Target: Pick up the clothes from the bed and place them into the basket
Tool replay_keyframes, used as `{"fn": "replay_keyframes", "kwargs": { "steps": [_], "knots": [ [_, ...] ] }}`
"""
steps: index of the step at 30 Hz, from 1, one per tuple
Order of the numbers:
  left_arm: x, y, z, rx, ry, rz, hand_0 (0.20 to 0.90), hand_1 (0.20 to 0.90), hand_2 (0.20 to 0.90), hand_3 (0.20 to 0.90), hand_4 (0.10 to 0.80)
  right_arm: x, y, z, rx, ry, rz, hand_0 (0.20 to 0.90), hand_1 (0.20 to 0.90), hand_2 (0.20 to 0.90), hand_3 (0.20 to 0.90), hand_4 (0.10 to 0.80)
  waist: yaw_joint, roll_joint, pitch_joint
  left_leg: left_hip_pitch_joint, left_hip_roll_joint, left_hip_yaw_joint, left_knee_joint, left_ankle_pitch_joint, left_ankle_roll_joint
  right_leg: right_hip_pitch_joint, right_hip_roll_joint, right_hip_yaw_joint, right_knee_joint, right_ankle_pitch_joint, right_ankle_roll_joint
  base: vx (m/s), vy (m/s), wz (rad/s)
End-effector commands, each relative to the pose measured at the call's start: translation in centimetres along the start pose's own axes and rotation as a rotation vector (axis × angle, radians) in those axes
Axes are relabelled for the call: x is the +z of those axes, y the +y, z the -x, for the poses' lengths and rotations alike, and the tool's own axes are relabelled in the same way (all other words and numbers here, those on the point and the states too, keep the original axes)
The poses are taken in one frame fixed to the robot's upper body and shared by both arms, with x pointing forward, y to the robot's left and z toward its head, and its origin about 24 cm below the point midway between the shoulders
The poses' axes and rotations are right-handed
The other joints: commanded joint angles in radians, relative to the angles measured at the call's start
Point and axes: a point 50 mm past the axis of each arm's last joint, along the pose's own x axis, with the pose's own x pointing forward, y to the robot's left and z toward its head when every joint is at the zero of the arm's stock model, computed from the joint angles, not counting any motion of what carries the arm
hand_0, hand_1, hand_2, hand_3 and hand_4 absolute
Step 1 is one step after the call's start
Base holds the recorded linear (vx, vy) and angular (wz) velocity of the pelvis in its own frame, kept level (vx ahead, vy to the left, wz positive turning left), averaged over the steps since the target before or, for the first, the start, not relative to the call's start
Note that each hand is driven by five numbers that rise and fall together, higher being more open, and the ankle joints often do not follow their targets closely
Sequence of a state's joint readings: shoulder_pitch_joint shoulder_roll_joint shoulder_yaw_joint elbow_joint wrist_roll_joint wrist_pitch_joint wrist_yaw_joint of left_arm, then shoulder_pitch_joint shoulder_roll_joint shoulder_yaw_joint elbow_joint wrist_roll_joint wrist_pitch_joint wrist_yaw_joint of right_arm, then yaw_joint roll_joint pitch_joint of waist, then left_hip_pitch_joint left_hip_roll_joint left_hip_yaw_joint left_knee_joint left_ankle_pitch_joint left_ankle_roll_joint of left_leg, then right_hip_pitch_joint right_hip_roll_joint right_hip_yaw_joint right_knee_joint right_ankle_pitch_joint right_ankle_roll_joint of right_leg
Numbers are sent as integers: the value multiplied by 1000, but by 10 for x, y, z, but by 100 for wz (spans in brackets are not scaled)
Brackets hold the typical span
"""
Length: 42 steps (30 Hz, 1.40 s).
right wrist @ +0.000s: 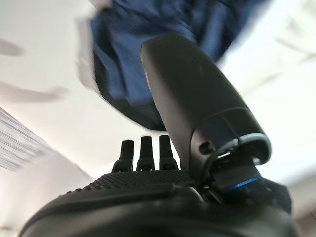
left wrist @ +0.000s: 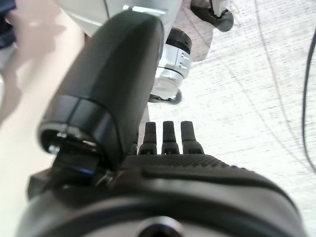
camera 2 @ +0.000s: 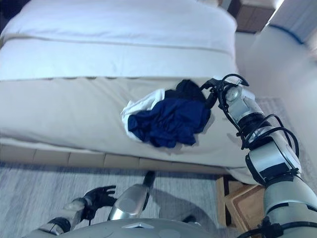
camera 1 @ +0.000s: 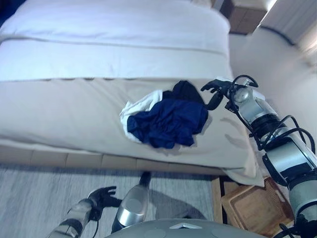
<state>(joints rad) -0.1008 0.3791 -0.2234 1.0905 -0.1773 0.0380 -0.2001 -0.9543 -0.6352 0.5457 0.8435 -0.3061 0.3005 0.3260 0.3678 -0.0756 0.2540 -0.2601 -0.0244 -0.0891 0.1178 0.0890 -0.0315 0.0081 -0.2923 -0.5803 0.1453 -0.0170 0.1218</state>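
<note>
Clothes (camera 1: 168,119) lay in one crumpled heap on the beige cover near the foot edge of the bed (camera 1: 74,109), right of centre in the head views: a navy garment (camera 1: 171,124) on top, a white piece (camera 1: 136,106) poking out at the heap's 9 to 10 o'clock, a black piece (camera 1: 187,90) at its 1 o'clock. Judged soft, light and floppy, no stiffness, so it would sag and trail when lifted, and loose pieces could drop off; not fragile, not slippery. Best hold looked like a deep bunch through the thick middle of the navy folds, catching the white and black layers under it, rather than a thin edge. Right hand (camera 1: 214,94) hovered at the heap's 2 o'clock, just beside the black piece, fingers spread and relaxed, holding nothing; contact with the cloth could not be confirmed. Right wrist view showed the navy fabric just past the straight fingertips (right wrist: 141,148), thumb standing out, nothing pinched. Left hand (camera 1: 101,197) hung low at 7 o'clock over the grey floor (camera 1: 34,193), well apart from the bed, fingers loosely spread, empty, idle. Basket (camera 1: 252,206), a woven brown one, sat on the floor at 5 o'clock by the bed's corner, partly cut off by the right arm. Pickup not yet done.
</note>
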Motion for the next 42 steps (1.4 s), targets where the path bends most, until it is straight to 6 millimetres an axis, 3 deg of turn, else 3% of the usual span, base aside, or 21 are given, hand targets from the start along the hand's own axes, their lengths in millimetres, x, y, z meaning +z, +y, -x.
{"fn": "replay_keyframes", "kwargs": {
  "steps": [1, 6, 10, 16, 17, 18, 21, 23, 25, 26, 27, 29, 30, 32, 38, 39, 40, 42],
  "knots": [
    [14, 2, 0, -7, -67, -25, 900, 900, 900, 900, 800, 28, -55, 15, -215, -51, 125, 900, 900, 900, 900, 800, 52, 21, 54, 90, -33, -34, -95, -85, 44, -63, -71, 45, 189, 11, 22, -69, 5, 19],
    [41, -1, -1, -22, -166, -21, 900, 900, 900, 900, 800, 16, -57, 10, -221, 105, 185, 900, 900, 900, 900, 800, 80, 54, 128, 13, -38, -38, -102, -45, 41, -120, -65, 33, 207, -4, 17, -92, -3, 13],
    [50, -7, -1, -44, -225, -13, 900, 900, 900, 900, 800, 5, -55, 7, -231, 227, 248, 900, 900, 900, 900, 800, 97, 73, 160, -17, -38, -44, -112, -25, 42, -148, -64, 19, 215, -10, 15, -49, 2, 8],
    [69, -20, 0, -90, -312, -5, 900, 900, 900, 900, 800, 10, -42, 0, -217, 182, 140, 900, 900, 900, 900, 800, 123, 110, 210, -58, -41, -45, -124, 1, 42, -180, -81, -14, 212, -8, 20, -23, 17, 1],
    [71, -22, 0, -95, -320, -3, 900, 900, 900, 900, 800, 16, -40, -1, -214, 141, 112, 754, 754, 754, 730, 630, 125, 113, 217, -63, -42, -45, -124, 3, 41, -181, -80, -18, 206, -6, 21, -14, 6, -9],
    [72, -23, 0, -98, -324, 1, 900, 900, 900, 900, 800, 24, -38, -2, -226, 79, 73, 300, 300, 300, 200, 100, 126, 114, 222, -67, -41, -45, -128, 6, 40, -181, -75, -19, 196, -4, 22, -8, -4, -8],
    [74, -25, 1, -95, -329, 15, 900, 900, 900, 900, 800, 69, -38, 6, -269, -234, -252, 300, 300, 300, 200, 100, 115, 109, 234, -65, -29, -39, -136, 8, 32, -177, -52, -14, 163, 7, 25, 7, -5, -1],
    [67, -21, 1, -79, -321, 28, 900, 900, 900, 900, 800, 104, -47, 26, -355, -449, -457, 300, 300, 300, 200, 100, 98, 96, 238, -56, -19, -29, -137, 4, 29, -172, -40, -5, 157, 11, 24, 23, -10, -9],
    [55, -18, 1, -51, -308, 50, 900, 900, 900, 900, 800, 128, -63, 57, -489, -727, -642, 300, 300, 300, 200, 100, 73, 73, 233, -40, -6, -14, -141, -10, 30, -164, -26, 14, 149, 19, 25, 23, -15, -35],
    [48, -18, 0, -29, -295, 78, 900, 900, 900, 900, 800, 139, -73, 89, -612, -907, -715, 300, 300, 300, 200, 100, 45, 54, 225, -11, 3, 2, -160, -20, 32, -153, -17, 34, 140, 33, 32, 33, -14, -51],
    [46, -18, 0, -25, -292, 80, 900, 900, 900, 900, 800, 138, -73, 92, -630, -925, -725, 300, 300, 300, 200, 100, 43, 51, 223, -5, 5, 5, -163, -21, 33, -151, -16, 37, 138, 35, 33, 53, -11, -53],
    [37, -19, -1, -5, -259, 99, 900, 900, 900, 900, 800, 140, -88, 136, -837, -1113, -772, 300, 300, 300, 200, 100, 7, 33, 188, 37, 14, 26, -182, -38, 38, -132, -9, 71, 123, 43, 36, 71, 2, -33],
    [37, -19, -1, -5, -256, 97, 900, 900, 900, 900, 800, 139, -89, 139, -860, -1126, -766, 300, 300, 300, 200, 100, 6, 32, 186, 40, 15, 28, -183, -39, 39, -130, -8, 73, 122, 43, 36, 90, 2, -26],
    [21, -17, 0, -1, -209, 93, 900, 900, 900, 900, 800, 124, -101, 175, -1116, -1213, -736, 300, 300, 300, 200, 100, -31, 27, 128, 88, 17, 46, -192, -63, 46, -105, 0, 108, 110, 39, 37, 118, 2, -19],
    [-13, -17, 3, 20, -89, 38, 900, 900, 900, 900, 800, 83, -119, 210, -1463, -1163, -756, 300, 300, 300, 200, 100, -70, 17, 5, 196, 28, 91, -195, -108, 50, -26, 13, 123, 80, 37, 40, 126, -78, -22],
    [-22, -16, 4, 33, -48, 13, 900, 900, 900, 900, 800, 74, -126, 216, -1534, -1114, -741, 300, 300, 300, 200, 100, -76, 13, -28, 216, 32, 120, -191, -104, 58, -9, 8, 99, 71, 61, 32, 108, -129, -56],
    [-24, -16, 4, 35, -43, 10, 900, 900, 900, 900, 800, 74, -126, 216, -1538, -1108, -744, 300, 300, 300, 200, 100, -77, 11, -34, 230, 35, 115, -196, -122, 52, -2, 12, 114, 73, 45, 44, 34, -153, -71],
    [-31, -13, 6, 48, -4, -14, 900, 900, 900, 900, 800, 66, -134, 220, -1590, -1061, -735, 300, 300, 300, 200, 100, -88, 5, -62, 246, 39, 142, -190, -114, 58, 17, 16, 99, 58, 55, 32, 14, -120, -53]
  ]
}}
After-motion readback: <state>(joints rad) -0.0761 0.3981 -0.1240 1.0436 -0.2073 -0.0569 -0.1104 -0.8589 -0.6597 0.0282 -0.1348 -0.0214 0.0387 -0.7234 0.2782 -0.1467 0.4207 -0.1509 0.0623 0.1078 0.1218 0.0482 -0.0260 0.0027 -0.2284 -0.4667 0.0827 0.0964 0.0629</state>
